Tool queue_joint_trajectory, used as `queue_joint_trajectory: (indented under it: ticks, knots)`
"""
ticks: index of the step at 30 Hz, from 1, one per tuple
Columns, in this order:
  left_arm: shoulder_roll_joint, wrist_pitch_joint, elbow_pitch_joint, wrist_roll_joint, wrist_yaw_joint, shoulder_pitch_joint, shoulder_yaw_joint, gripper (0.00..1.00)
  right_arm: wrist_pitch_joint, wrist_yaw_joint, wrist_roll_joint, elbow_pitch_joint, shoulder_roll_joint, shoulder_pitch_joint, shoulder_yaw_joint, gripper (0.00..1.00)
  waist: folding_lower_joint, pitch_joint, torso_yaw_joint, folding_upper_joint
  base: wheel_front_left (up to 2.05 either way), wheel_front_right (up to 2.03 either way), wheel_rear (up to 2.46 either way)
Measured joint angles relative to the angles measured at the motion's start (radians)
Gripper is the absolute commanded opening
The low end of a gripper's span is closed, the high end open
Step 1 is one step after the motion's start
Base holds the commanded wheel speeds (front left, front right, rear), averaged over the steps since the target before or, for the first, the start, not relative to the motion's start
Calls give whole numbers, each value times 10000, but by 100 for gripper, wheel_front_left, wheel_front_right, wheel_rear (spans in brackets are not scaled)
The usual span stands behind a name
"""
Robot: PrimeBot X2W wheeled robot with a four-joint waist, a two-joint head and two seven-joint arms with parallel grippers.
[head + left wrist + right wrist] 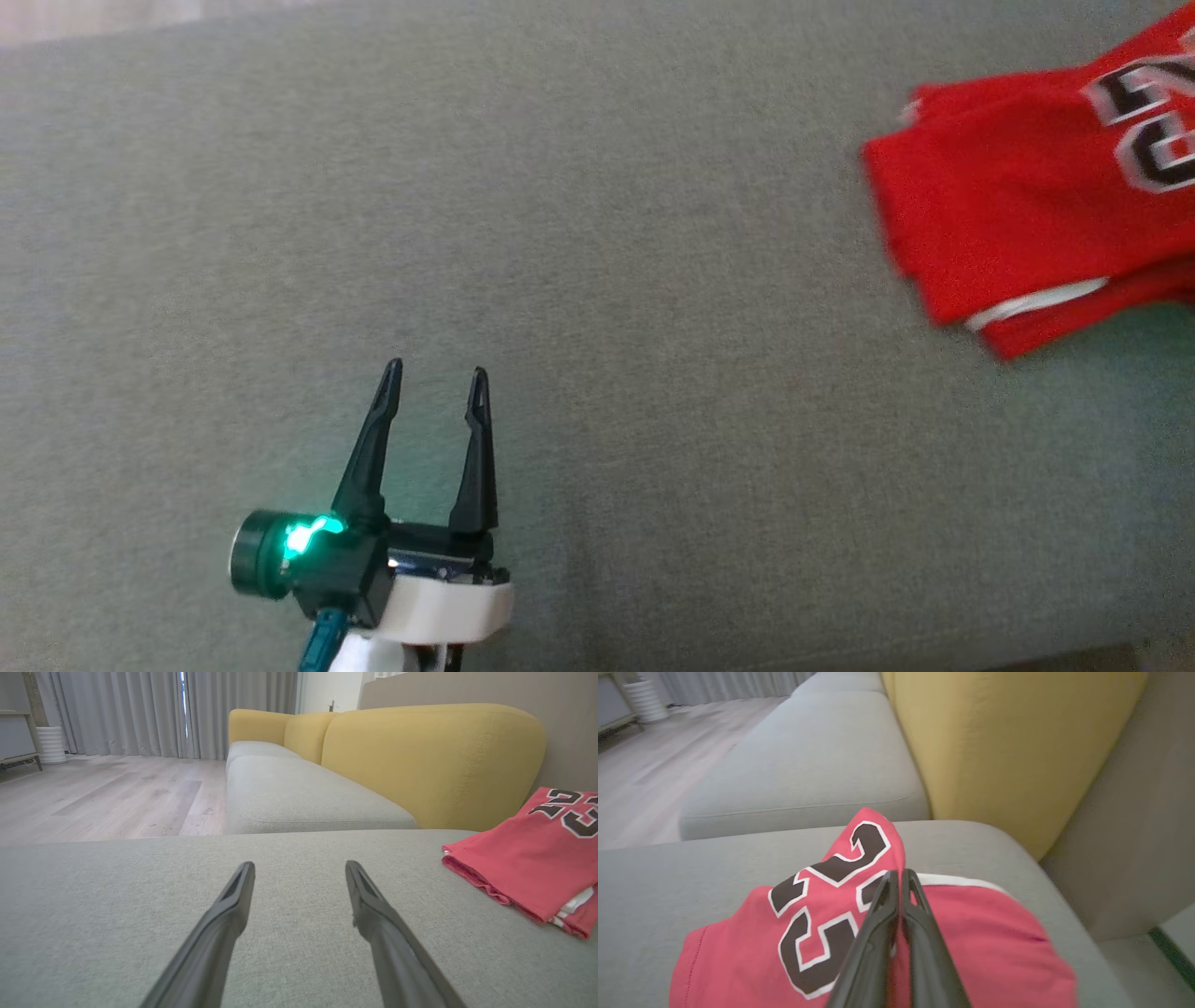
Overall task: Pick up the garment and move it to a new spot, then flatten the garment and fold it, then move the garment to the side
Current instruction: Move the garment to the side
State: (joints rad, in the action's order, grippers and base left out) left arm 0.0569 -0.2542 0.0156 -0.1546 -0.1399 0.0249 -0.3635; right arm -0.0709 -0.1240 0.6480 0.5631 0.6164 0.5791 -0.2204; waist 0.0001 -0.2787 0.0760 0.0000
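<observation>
In the right wrist view the right end effector (901,873) is pinching the top of the folded red jersey (985,924), its fingers closed tight together and the cloth beside the number peaking up just past the tips. This is looking like the end of a short, quick pull. It is calling for a gentle release so the fold is not springing open, and because the grip may be catching only the upper layer, the lower layers are worth watching for trailing. In the head view the left end effector (437,368) is hovering over the bare grey seat (653,280), fingers spread wide and holding nothing, with the jersey lying well apart near the right edge. In the left wrist view those wide fingers are pointing across the seat, while the jersey is sitting off to their right, near the yellow backrest (434,765), untouched by them
</observation>
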Motion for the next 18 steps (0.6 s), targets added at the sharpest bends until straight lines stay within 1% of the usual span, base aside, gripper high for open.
queue_joint_trajectory:
  ticks: [3,6,7,10,12,14,18]
  knots:
    - [0,-12,-17,136,104,118,54,100,-81,0,-192,13,523,174,527,0,1,-291,243,0,0,0,0]
    - [0,-13,-31,163,270,200,59,100,-71,-2,-416,90,905,299,978,0,1,-550,411,0,0,0,0]
    - [0,-13,-31,163,270,228,59,100,-69,-2,-522,140,938,321,1124,100,1,-619,452,0,0,0,0]
    - [0,-13,-105,155,372,364,77,100,199,-2,-911,215,880,323,1406,100,2,-713,516,0,0,0,0]
    - [-2,-13,-134,151,430,416,88,100,368,0,-1131,153,656,321,1494,100,1,-632,517,0,0,0,0]
    - [-2,-13,-127,151,430,409,90,100,487,-2,-1377,-23,253,252,1528,100,-1,-490,500,0,0,0,0]
    - [-4,-25,8,130,345,380,84,100,566,-2,-1793,-627,-872,-374,1239,100,-1,-63,431,0,0,0,0]
